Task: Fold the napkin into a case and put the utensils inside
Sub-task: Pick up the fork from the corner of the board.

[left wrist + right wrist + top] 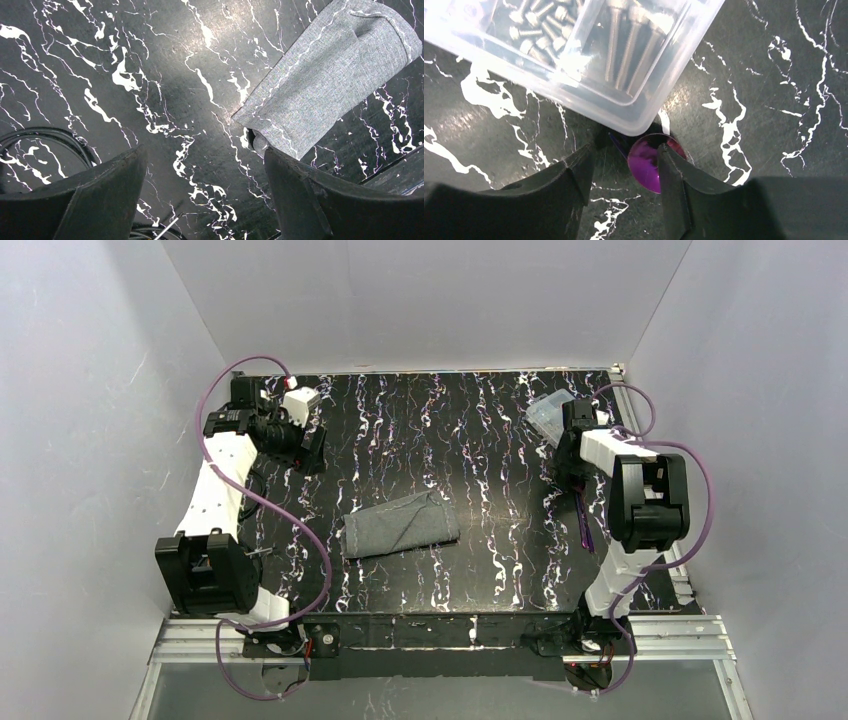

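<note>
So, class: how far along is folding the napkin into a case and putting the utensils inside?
Done: the napkin lies folded into a narrow case mid-table. In hand: the right gripper straddles the thin purple utensil next to the spoon beside the clear box, not yet clamped. The left gripper hangs open near the case. Left: gripping that utensil and slipping it inside, then the spoon.
</note>
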Controlling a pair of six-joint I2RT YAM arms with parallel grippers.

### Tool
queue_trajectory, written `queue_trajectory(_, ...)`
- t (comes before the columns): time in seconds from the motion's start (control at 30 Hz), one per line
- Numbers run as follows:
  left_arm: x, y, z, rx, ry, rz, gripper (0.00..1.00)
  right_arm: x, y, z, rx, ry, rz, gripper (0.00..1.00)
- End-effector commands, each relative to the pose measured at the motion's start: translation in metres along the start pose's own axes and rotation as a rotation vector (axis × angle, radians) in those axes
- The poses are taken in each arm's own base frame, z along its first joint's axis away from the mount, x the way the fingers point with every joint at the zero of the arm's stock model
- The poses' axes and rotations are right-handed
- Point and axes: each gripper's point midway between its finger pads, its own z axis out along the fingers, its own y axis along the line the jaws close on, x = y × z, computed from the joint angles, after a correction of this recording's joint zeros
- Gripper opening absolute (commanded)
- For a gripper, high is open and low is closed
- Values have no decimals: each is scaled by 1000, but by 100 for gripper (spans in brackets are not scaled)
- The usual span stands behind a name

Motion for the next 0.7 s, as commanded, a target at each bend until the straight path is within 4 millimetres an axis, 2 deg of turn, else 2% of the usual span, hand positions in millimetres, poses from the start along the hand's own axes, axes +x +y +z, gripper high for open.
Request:
queue_trajectory(0.0, -9, -3, -8, 16, -13, -4, 84, -20, 1, 3, 20, -55, 14, 51)
queue_trajectory(0.1, -9, -3, -6, 22, -6, -10, 83, -21, 6, 0, 0, -52, 46, 36)
queue_trajectory(0.2, -8, -4, -5, 31, -1, -16, 81, -20, 13, -6, -44, -50, 103, 26)
queue_trajectory(0.33, -7, -5, -5, 38, 1, -16, 80, -15, 25, -14, -106, -44, 169, 16)
queue_trajectory(0.47, -5, -5, -6, 35, 4, -11, 79, -10, 50, -24, -192, -33, 198, 7)
queue_trajectory(0.67, -2, -5, -6, 27, 10, 1, 79, -5, 91, -45, -270, -42, 248, 1)
